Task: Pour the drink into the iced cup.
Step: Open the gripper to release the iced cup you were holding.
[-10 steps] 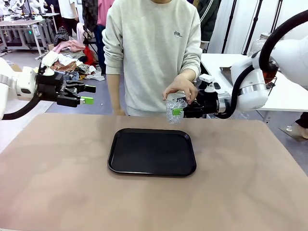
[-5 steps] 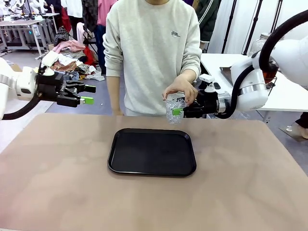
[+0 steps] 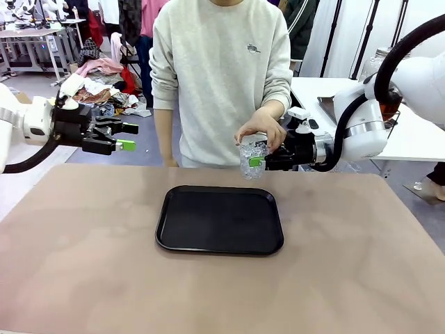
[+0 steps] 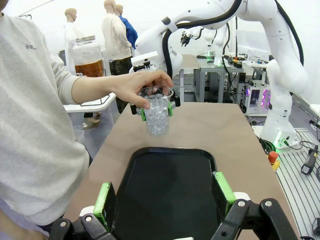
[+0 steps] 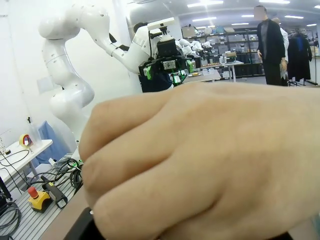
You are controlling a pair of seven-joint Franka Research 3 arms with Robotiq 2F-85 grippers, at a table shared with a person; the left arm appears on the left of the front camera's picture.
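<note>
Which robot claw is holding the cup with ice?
The right gripper, closed around the iced cup while the person's hand grips its top. The left gripper hangs open and empty, away from it.

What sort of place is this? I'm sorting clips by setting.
Likely a robotics lab or workshop: more white robot arms stand at other benches, a red emergency-stop button sits among floor cables, and shelving racks line the back.

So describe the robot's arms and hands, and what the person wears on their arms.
Both arms are glossy white with rounded joints; a thick black cable loops over the right one. The left hand and right hand are black with green pads. The person's sleeves are pale grey sweatshirt fabric.
</note>
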